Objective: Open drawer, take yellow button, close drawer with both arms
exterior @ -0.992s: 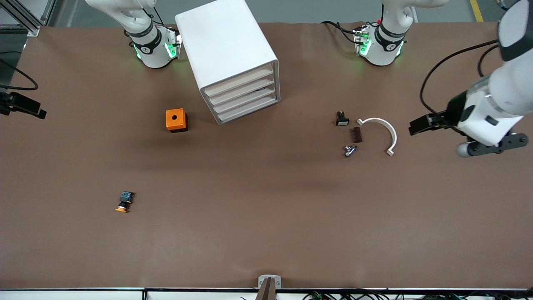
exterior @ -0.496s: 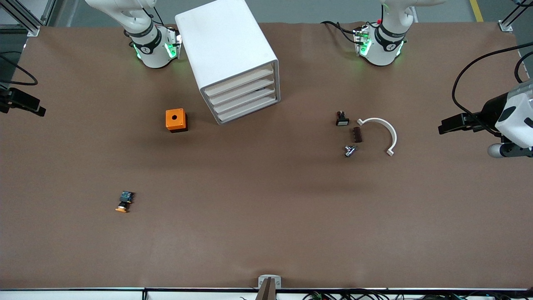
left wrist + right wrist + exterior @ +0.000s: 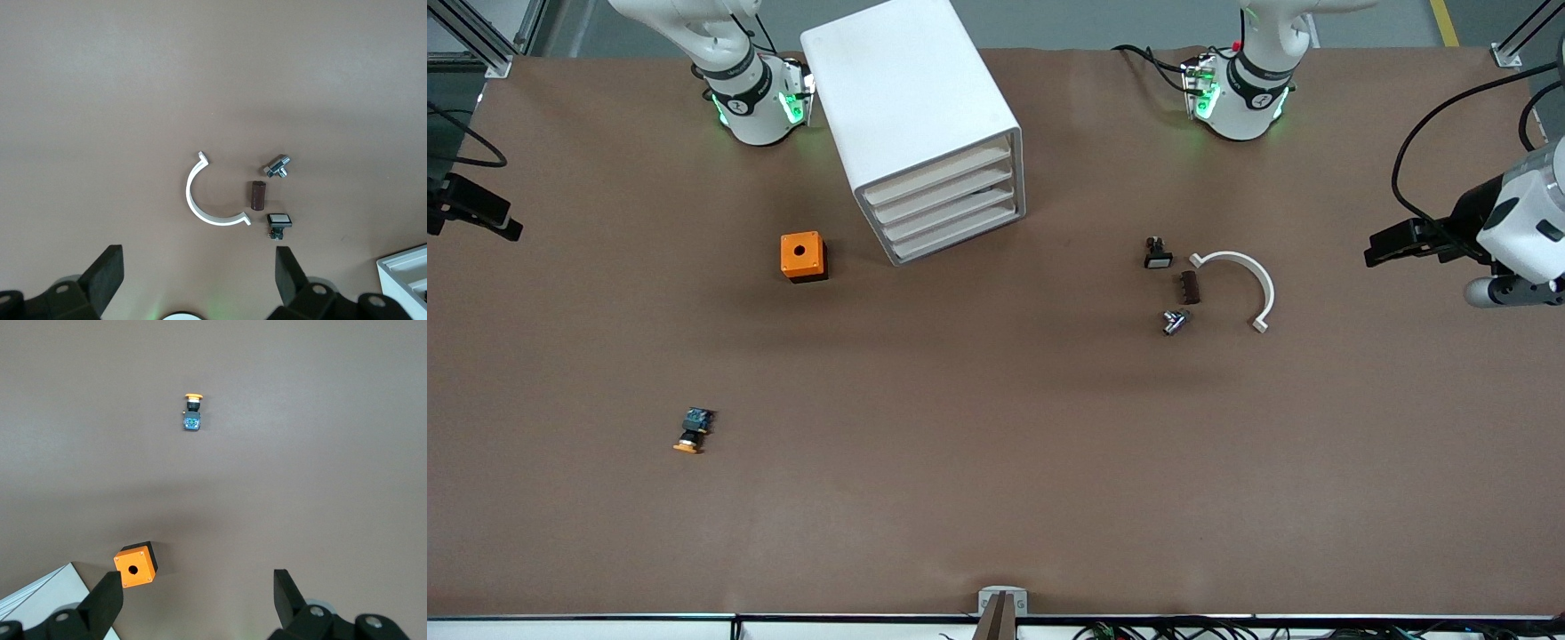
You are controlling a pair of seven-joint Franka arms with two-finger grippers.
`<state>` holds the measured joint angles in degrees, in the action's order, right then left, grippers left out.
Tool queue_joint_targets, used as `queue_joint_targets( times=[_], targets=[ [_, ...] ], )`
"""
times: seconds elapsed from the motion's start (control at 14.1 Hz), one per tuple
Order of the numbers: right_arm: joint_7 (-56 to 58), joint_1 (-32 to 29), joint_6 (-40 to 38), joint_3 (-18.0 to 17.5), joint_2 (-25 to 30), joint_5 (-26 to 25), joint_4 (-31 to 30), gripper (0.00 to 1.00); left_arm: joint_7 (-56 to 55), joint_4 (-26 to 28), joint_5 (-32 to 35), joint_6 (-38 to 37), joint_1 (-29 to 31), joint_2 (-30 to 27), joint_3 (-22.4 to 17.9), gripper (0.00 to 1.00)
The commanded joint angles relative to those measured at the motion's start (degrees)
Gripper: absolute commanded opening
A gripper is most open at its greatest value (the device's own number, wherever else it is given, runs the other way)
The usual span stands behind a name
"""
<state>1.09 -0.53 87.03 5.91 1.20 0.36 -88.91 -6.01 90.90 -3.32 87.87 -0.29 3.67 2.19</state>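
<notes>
The button [image 3: 691,430] lies toward the bench's near, right-arm corner, the drawer [image 3: 935,171] shut by the robots' edge, both wide-open grippers, left [image 3: 197,272] and right [image 3: 197,592], raised; the unbraced cabinet [image 3: 907,93] may slide.

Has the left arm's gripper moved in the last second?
Yes. The left gripper has pulled away from the white curved bracket toward the left arm's end of the table, and it now sits at the front view's edge, fingers open.
</notes>
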Motion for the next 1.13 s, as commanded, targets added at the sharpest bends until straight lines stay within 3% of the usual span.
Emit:
queue_joint_targets(
  times=[0.0, 0.21, 0.5, 1.06],
  targets=[
    [1.29, 0.09, 1.22, -0.02, 2.14, 0.43, -2.41, 1.00, 1.09, 7.53, 1.29, 3.19, 0.91, -6.56, 0.97, 1.00],
    [1.20, -0.26, 1.22, 0.24, 2.14, 0.52, -2.40, 1.00, 1.09, 5.79, 1.21, 3.36, 0.91, -6.93, 1.15, 1.00],
    [1.11, -0.44, 0.69, 0.42, 2.23, 0.52, -2.32, 1.00, 1.09, 0.78, 1.29, 3.45, 0.82, -3.23, 1.06, 1.00],
    [1.20, -0.53, 0.69, 0.51, 2.32, 0.52, -2.32, 1.00, 1.09, -0.46, 1.21, 3.28, 0.82, -4.02, 1.06, 1.00]
  ],
)
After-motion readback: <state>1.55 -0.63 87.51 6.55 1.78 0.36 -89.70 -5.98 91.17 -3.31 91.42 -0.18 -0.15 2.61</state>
